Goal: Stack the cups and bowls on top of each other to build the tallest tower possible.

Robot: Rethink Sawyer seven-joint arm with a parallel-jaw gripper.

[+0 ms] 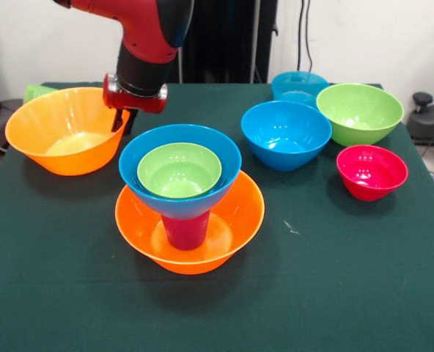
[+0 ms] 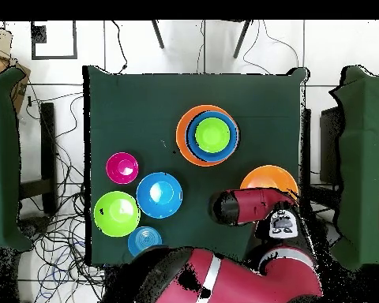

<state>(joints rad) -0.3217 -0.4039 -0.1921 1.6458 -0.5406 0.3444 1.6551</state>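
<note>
The tower stands at the table's middle: a wide orange bowl point(image 1: 232, 220) holds an upturned purple-magenta cup point(image 1: 185, 232), which carries a blue bowl point(image 1: 140, 165) with a lime green bowl point(image 1: 179, 171) nested in it. From overhead the tower point(image 2: 208, 136) shows as rings. My gripper point(image 1: 125, 121) is closed just behind the tower, on the rim of the second orange bowl point(image 1: 67, 128). The light green cup point(image 1: 35, 92) peeks out behind that bowl. In the overhead view the arm hides the gripper.
Loose bowls sit on the right in the front view: a blue one point(image 1: 285, 134), a teal-blue one point(image 1: 299, 86), a lime green one point(image 1: 359, 111) and a red-pink one point(image 1: 372, 171). The table has a dark green cloth point(image 1: 327, 279).
</note>
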